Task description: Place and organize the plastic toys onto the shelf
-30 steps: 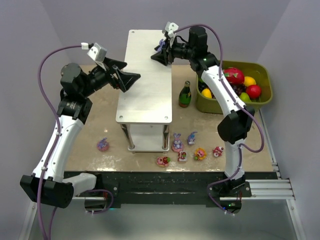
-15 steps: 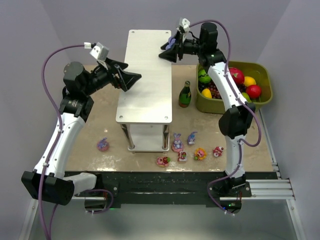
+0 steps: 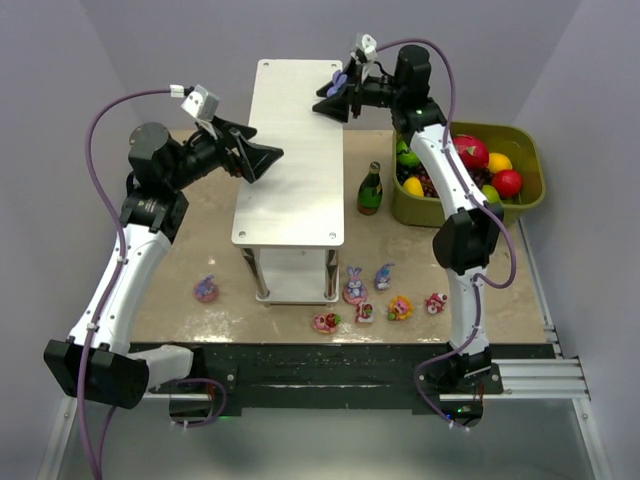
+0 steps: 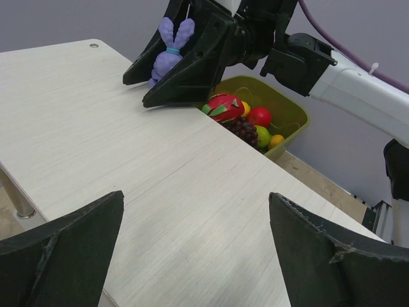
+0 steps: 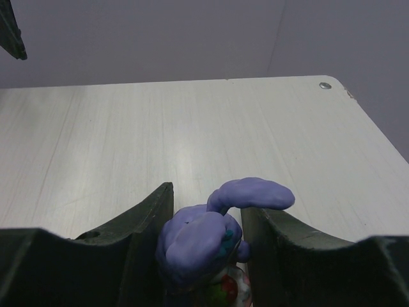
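My right gripper [image 3: 329, 102] is shut on a purple long-eared bunny [image 3: 341, 84], holding it just above the far right part of the shelf's pale top board [image 3: 290, 150]. The right wrist view shows the bunny [image 5: 198, 243] squeezed between both black fingers, one ear bent over the right finger. From the left wrist view the bunny [image 4: 169, 51] sits upright between those fingers. My left gripper [image 3: 262, 158] hangs open over the board's left side with nothing in it [image 4: 195, 195]. Several small toys lie on the table in front of the shelf, among them a bunny [image 3: 354, 285] and a pink piece [image 3: 206, 290].
An olive-green bin [image 3: 520, 140] of larger fruits stands to the right of the shelf. A dark green bottle [image 3: 370, 189] stands upright between the shelf and the bin. The lower white tier [image 3: 295, 270] shows under the near end of the board.
My right gripper, still holding the bunny, has moved a little to the right. The left arm has barely shifted.
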{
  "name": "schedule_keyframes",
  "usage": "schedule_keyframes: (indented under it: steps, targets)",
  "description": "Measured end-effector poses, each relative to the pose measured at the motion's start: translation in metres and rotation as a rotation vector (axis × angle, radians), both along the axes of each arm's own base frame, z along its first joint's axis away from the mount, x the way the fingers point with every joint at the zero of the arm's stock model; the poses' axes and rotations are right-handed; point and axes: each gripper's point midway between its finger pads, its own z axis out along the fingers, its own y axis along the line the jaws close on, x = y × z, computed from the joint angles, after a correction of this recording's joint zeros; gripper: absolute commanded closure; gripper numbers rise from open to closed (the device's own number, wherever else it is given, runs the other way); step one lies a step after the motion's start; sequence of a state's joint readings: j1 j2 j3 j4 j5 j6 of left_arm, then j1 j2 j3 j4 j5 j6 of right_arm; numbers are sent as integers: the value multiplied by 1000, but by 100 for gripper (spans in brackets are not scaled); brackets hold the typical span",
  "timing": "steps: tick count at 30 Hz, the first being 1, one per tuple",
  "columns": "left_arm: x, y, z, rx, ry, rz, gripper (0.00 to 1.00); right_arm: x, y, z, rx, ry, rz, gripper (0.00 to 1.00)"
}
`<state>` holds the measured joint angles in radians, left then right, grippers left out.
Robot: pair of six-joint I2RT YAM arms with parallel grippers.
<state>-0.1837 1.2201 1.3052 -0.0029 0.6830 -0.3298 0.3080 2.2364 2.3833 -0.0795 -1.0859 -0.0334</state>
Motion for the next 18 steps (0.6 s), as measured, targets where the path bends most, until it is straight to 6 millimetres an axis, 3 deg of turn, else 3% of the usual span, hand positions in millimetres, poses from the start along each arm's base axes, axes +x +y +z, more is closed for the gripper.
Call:
schedule_keyframes:
  steps: [7,15,18]
  targets:
    - [2,0,-3,2,11,0,0,1,8,-2,-30,-30,-36,57]
    - [3,0,-5,5,15,0,0,4,13,-6,-69,-45,-85,28]
    - [3,0,-6,9,12,0,0,5,15,-6,-80,-51,-101,22]
